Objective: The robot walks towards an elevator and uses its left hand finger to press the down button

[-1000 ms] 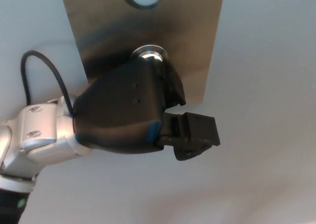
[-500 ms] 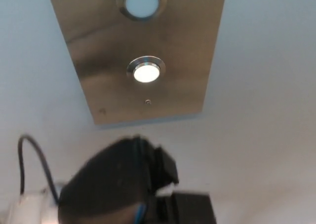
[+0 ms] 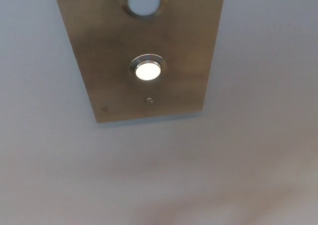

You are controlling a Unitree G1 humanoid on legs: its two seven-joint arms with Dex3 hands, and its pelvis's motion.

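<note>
The left hand and the right hand are both out of the picture, so I cannot tell if they are open or shut, or if they hold a thing. What shows is a metal plate (image 3: 99, 61) on a pale wall (image 3: 248, 160). The plate is brown-grey and a bit shiny. It runs up past the top of the picture and looks wider at the top than at the bottom. The down button (image 3: 148, 70) sits in the middle of the plate, nearer its bottom edge. It is round with a silver ring, and its middle glows bright white. Nothing is touching it. The up button (image 3: 143, 0) is above it on the plate, right at the top of the picture. It is round with a silver ring too, and its middle is a paler, bluish white. A tiny screw (image 3: 149, 100) sits just under the down button, near the bottom edge of the plate. A thin dark shadow lies on the wall along that bottom edge.
</note>
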